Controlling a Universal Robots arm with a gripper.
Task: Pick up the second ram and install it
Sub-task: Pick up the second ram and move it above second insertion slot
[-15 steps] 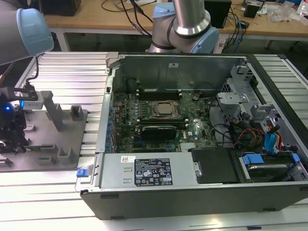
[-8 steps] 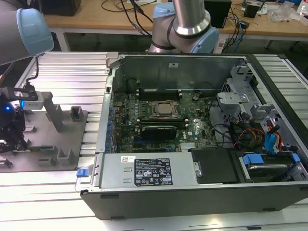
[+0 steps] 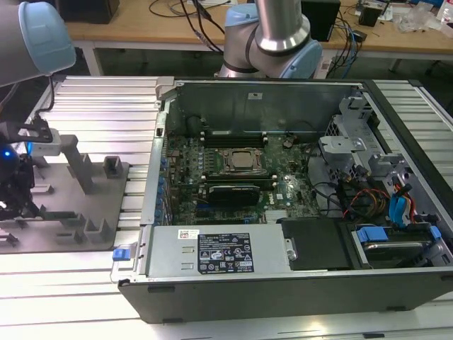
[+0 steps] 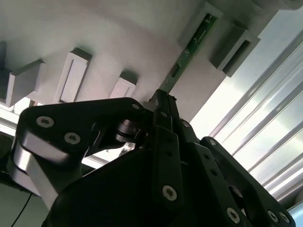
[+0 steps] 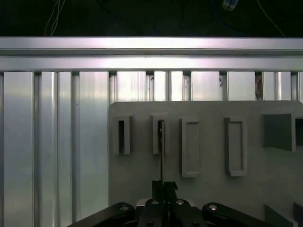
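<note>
The pick-up step is in hand. At the exterior view's left, the arm is reaching down over the grey tray (image 3: 95,212) on the bench (image 3: 99,106). In the second wrist view the fingers (image 4: 163,118) are pinching the middle of the second ram (image 4: 195,38), which is standing on edge between the tray's slotted posts. Freeing it is, I judge, calling for a straight pull out of the slots, without twisting the thin board.

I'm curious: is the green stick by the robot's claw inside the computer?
No, the second ram stands on the grey tray, at the gripper.
</note>
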